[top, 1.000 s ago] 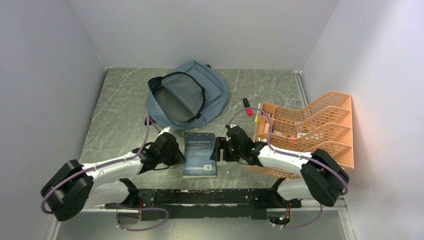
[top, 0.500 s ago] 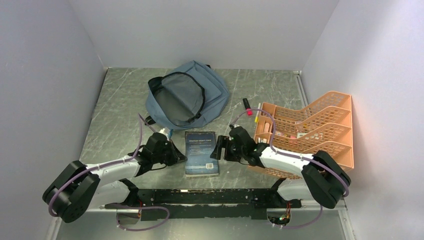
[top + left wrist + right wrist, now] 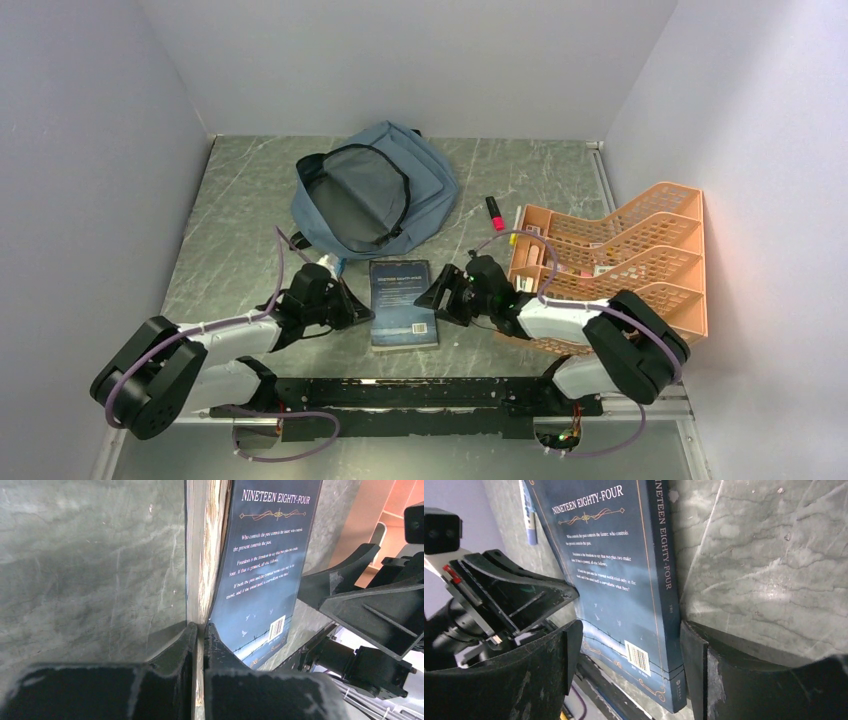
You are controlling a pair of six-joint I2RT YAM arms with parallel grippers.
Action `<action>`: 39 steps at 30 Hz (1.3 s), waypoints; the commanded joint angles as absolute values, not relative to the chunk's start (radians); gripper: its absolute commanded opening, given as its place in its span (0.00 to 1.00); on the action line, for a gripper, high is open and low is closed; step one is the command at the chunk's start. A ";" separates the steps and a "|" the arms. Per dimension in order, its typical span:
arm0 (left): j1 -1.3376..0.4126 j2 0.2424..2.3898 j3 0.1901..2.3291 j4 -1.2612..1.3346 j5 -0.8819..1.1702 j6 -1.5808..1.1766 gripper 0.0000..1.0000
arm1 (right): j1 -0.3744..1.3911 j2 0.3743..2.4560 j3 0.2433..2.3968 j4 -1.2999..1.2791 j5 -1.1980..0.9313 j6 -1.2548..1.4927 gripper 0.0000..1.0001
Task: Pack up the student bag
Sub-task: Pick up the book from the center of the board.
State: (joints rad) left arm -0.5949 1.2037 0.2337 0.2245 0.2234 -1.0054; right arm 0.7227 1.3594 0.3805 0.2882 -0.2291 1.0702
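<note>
Top external view shows a dark blue book [image 3: 403, 303] lying flat on the grey marbled surface [image 3: 240, 220], between the two hands. The left hand [image 3: 366, 312] sits at the book's page edge and the right hand [image 3: 432, 297] at its spine side, both low over the surface.

Left wrist view shows that hand's fingers [image 3: 187, 637] clenched almost together, their tips against the page edge at the book's near corner; I cannot tell whether any pages are caught between them.

Right wrist view shows the right hand released, its fingers [image 3: 694, 645] spread wide to either side of the book's near corner, one just beside the spine. The back cover reads "Nineteen Eighty-Four".

Beyond the left hand lies the blue-grey backpack [image 3: 375, 190], its main zip open and mouth gaping, near the book but apart from it. Just behind the right hand stands an orange mesh tray [image 3: 640, 250], with a pink marker [image 3: 494, 212] lying beside it.
</note>
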 commanded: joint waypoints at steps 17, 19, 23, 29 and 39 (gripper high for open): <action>-0.581 1.342 0.224 0.057 0.099 -0.859 0.05 | 0.727 1.734 0.236 1.245 -0.580 1.369 0.62; -0.581 1.346 0.224 0.062 0.102 -0.856 0.05 | 0.726 1.763 0.234 1.283 -0.578 1.390 0.59; -0.584 1.348 0.224 0.062 0.106 -0.849 0.05 | 0.728 1.781 0.244 1.207 -0.534 1.397 0.57; -0.589 1.344 0.221 0.058 0.104 -0.850 0.05 | 0.730 1.663 0.268 0.926 -0.350 1.327 0.56; -0.591 1.322 0.218 0.054 0.112 -0.856 0.05 | 0.729 1.526 0.397 0.688 -0.167 1.158 0.32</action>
State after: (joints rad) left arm -0.5732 1.2877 0.2844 0.3027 0.1246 -0.9051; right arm 0.7303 1.5486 0.3454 0.6628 -0.2497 1.2282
